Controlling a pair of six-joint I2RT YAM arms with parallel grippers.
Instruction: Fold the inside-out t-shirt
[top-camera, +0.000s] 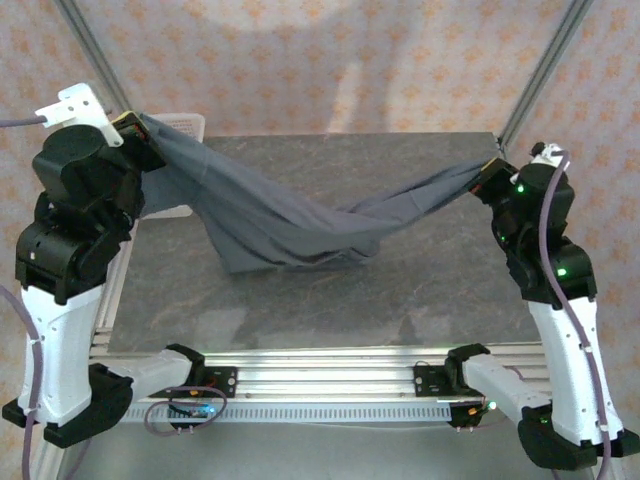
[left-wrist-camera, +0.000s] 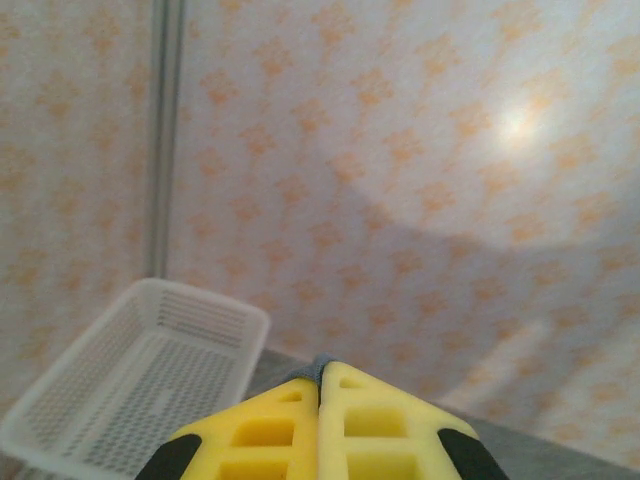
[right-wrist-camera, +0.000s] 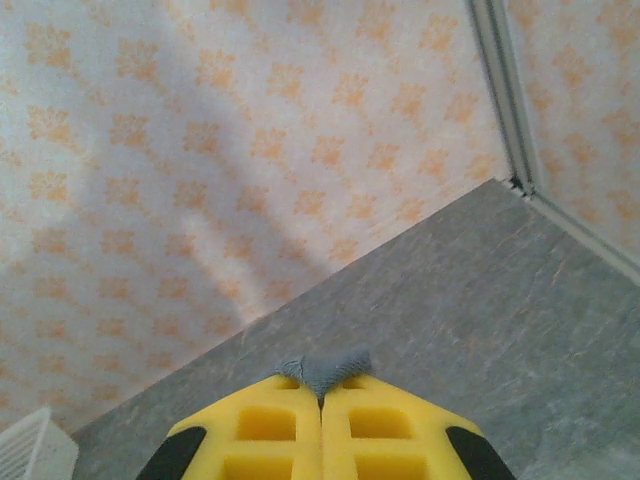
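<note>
The inside-out t-shirt (top-camera: 300, 225), dark slate-grey, hangs stretched between both arms and sags so its lowest folds rest on the table's middle. My left gripper (top-camera: 135, 130) holds one end high at the back left. In the left wrist view its yellow fingers (left-wrist-camera: 270, 425) are pressed together with a bit of grey cloth (left-wrist-camera: 318, 368) poking out at the tips. My right gripper (top-camera: 490, 175) holds the other end at the right. Its yellow fingers (right-wrist-camera: 390, 425) are shut on a tuft of grey fabric (right-wrist-camera: 325, 372).
A white perforated basket (top-camera: 185, 125) stands at the table's back left corner, behind the left gripper, also in the left wrist view (left-wrist-camera: 130, 380). Metal frame posts (top-camera: 545, 70) rise at the back corners. The grey table (top-camera: 330, 310) has bare surface in front of the shirt.
</note>
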